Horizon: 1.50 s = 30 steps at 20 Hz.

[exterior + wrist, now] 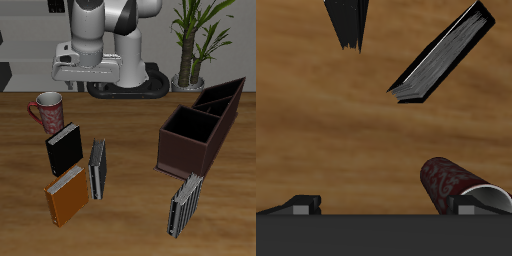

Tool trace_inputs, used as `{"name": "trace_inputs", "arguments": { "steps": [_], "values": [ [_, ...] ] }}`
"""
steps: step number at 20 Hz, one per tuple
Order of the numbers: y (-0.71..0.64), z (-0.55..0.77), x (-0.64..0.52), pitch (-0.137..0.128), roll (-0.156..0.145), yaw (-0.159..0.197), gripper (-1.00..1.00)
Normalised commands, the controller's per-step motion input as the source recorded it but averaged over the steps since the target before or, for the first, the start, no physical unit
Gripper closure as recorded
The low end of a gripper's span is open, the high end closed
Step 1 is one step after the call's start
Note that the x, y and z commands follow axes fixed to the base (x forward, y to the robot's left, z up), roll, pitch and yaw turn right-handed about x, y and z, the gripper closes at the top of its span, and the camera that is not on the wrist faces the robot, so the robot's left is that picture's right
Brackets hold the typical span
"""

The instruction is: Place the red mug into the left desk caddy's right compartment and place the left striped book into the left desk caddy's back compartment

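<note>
The red mug stands upright on the table near the back, handle toward the table's edge; it also shows in the wrist view. My gripper hangs open and empty above and behind the mug, apart from it; in the wrist view its fingers stand wide apart. The left striped book stands near the front edge, in front of the left desk caddy. The caddy's large square section faces the front; narrower sections lie farther back. All look empty.
A black book, an orange book and the other striped book stand in a group in front of the mug. The black book also shows in the wrist view. A potted plant stands behind the caddy.
</note>
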Motion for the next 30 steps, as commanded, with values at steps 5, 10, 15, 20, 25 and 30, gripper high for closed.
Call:
{"name": "trace_inputs", "arguments": {
  "steps": [5, 10, 15, 20, 25, 30],
  "values": [
    [-0.21, -0.17, -0.16, 0.006, 0.113, 0.057, -1.00],
    [-0.39, -0.15, -0.23, -0.047, 0.005, -0.018, -1.00],
    [-0.18, -0.15, -0.27, -0.043, 0.009, 0.001, -1.00],
    [-0.19, -0.05, -0.26, -0.062, -0.010, -0.016, -1.00],
    [-0.12, -0.07, -0.03, -0.020, -0.025, -0.011, -1.00],
    [0.04, -0.06, 0.01, -0.028, 0.010, 0.013, -1.00]
  ]
}}
